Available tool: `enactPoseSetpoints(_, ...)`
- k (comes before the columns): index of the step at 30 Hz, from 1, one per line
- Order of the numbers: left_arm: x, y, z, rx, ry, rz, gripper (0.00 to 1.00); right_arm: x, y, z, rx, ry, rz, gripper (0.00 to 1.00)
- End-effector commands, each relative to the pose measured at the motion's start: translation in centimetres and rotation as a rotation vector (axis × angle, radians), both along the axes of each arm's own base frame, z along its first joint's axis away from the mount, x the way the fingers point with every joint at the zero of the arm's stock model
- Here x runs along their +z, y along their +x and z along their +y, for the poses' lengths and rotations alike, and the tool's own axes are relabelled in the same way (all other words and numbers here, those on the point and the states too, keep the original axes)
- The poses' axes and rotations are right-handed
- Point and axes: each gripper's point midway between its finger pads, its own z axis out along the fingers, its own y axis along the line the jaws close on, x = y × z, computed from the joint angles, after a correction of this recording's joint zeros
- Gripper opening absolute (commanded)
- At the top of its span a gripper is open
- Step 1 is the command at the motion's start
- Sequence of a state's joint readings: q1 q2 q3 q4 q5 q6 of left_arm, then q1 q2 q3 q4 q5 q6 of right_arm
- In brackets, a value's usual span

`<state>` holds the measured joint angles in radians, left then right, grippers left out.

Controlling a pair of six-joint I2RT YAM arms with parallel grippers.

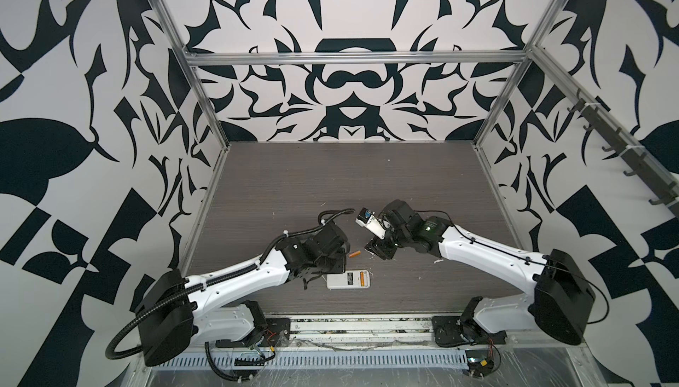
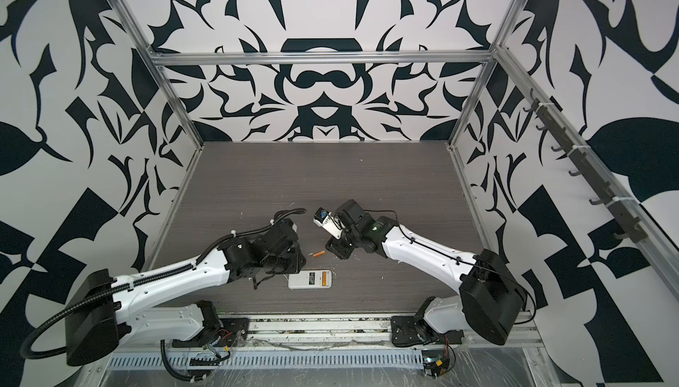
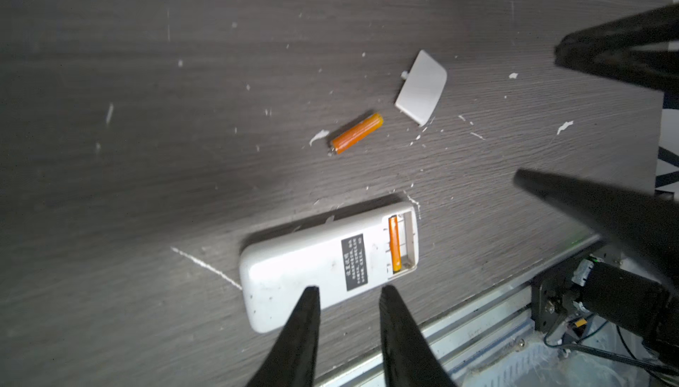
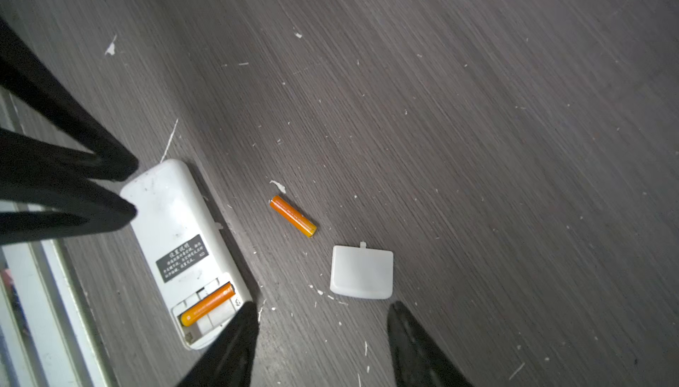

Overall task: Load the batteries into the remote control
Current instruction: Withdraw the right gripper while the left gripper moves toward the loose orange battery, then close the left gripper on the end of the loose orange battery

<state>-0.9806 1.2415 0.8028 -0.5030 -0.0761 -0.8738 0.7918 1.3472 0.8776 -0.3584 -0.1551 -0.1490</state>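
Two batteries in view. One battery [image 3: 395, 244] sits inside the open battery compartment [image 3: 402, 243] of the remote control [image 3: 316, 267], in the slot on the label side; the slot beside it, toward the remote's end, holds nothing. The remote lies back-up on the desk [image 3: 183, 146], dark label [image 3: 354, 262] showing; both top views show it near the desk's front edge [image 1: 348, 280].

The loose battery [image 3: 356, 133] lies flat on the desk, apart from the remote, on the far side of it from the desk's front edge. It touches nothing. The white compartment cover [image 3: 422, 87] lies on the desk just beyond the loose battery, further from the remote, apart from both.

Left pincer [image 3: 347, 293]: jaws narrowly apart, holding nothing, tips over the remote's plain end, opposite the compartment. Contact with the remote cannot be told.

Right pincer [image 4: 319, 311]: jaws wide apart, holding nothing. One tip lies at the remote's compartment end, the other near the cover; the gap between them shows bare desk.

Hard to make out: in both top views the cover is hidden behind the right arm's wrist, and the loose battery [image 1: 354, 255] shows only as a small orange streak between the two wrists. The label text is not legible. White flecks scatter the desk around the remote.
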Motion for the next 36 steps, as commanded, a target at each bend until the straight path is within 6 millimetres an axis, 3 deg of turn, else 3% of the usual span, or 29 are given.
enactPoseSetpoints(1,-1.3,0.9,0.9,-0.095,0.121,0.027,0.34,0.9,0.9,-1.0,-0.120,0.035,0.009,0.68)
enactPoseSetpoints(4,-1.9,2.2,0.2,-0.138,0.151,0.056,0.40,0.5,1.3,-2.2,-0.192,0.055,0.035,0.73)
enactPoseSetpoints(9,-2.9,3.0,-1.5,-0.217,0.182,0.100,0.61,0.2,2.0,-4.8,-0.324,0.110,0.073,0.77)
enactPoseSetpoints(12,-3.8,3.2,-2.1,-0.243,0.204,0.123,0.64,0.1,2.3,-6.4,-0.379,0.160,0.091,0.77)
enactPoseSetpoints(17,-5.3,3.8,-2.1,-0.277,0.278,0.148,0.54,0.4,2.2,-7.3,-0.386,0.195,0.102,0.77)
enactPoseSetpoints(27,-6.5,4.2,-2.2,-0.356,0.352,0.164,0.55,0.8,2.0,-7.4,-0.385,0.226,0.112,0.77)
enactPoseSetpoints(30,-6.8,4.4,-2.6,-0.371,0.350,0.168,0.43,1.3,2.2,-7.6,-0.395,0.235,0.108,0.77)
enactPoseSetpoints(36,-7.3,4.6,-3.4,-0.407,0.367,0.168,0.42,1.9,2.1,-7.6,-0.395,0.251,0.110,0.77)
